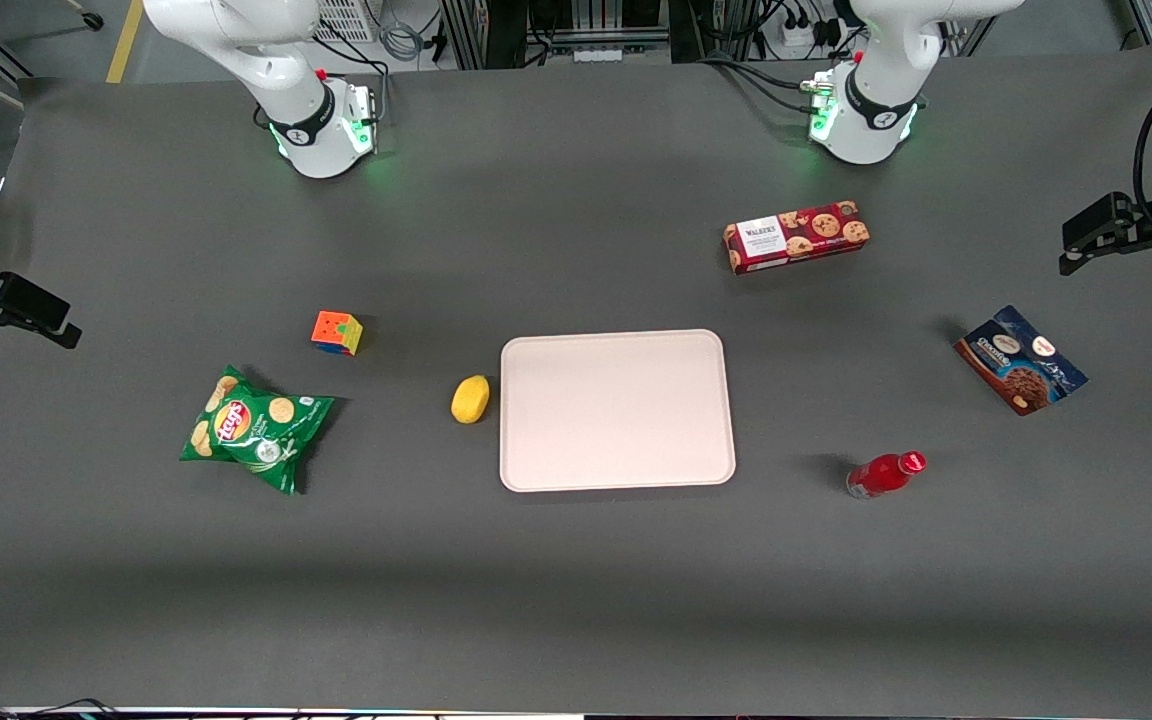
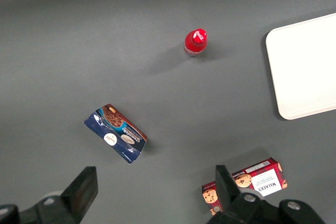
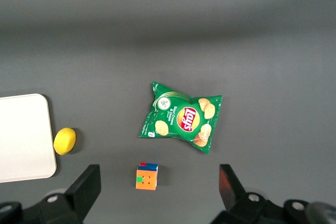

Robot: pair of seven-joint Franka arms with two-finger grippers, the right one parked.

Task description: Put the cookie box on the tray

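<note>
Black fingers (image 2: 81, 192) of the left gripper (image 2: 152, 192) stand spread wide apart with nothing between them, held high above the grey table (image 1: 576, 600) at the working arm's end. In the front view the gripper (image 1: 1076, 245) hangs off the table surface near that edge, farther from the front camera than the cookie box.

Just under the gripper lies the cookie box (image 2: 115, 133), flat on the table, dark blue and brown with white lettering, turned at an angle. From the front, the cookie box (image 1: 1021, 360) rests apart from everything else, toward the working arm's end of the table and well away from the tray.

A red bottle (image 2: 195, 41) stands upright, nearer the front camera than the box, between it and the tray. The red Walkers box (image 1: 796, 236) lies flat, farther from the front camera than the tray, near the working arm's base.

Pale pinkish-white, the tray (image 1: 616, 410) sits mid-table with nothing on it. A yellow lemon (image 1: 470, 399) lies just beside its edge on the parked arm's side. Farther toward the parked arm's end are a colourful cube (image 1: 337, 332) and a green Lay's chip bag (image 1: 254, 428), the bag nearer the front camera than the cube
</note>
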